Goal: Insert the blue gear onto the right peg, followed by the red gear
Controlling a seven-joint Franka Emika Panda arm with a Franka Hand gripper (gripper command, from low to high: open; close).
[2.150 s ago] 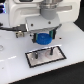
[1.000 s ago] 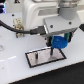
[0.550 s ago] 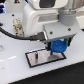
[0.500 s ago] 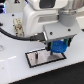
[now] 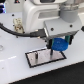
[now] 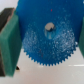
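Observation:
My gripper (image 5: 58, 43) is shut on the blue gear (image 5: 61, 44), a bright-blue toothed disc hanging just above the right end of the grey black-edged plate (image 5: 44, 59). In the wrist view the blue gear (image 6: 47, 45) fills the frame, its centre hole showing pale, clamped between green finger pads (image 6: 9, 42). The right peg (image 5: 50, 51) is a thin dark pin close beside the gear's left edge. A second pin (image 5: 37, 54) stands further toward the exterior view's left. The red gear is out of view.
The white arm body (image 5: 40, 17) and its cables fill the upper part of the exterior view. The plate lies on a white table (image 5: 20, 72).
Over two seconds the gripper carried the blue gear from above the plate's middle toward the exterior view's right. In the last half second it has risen a little.

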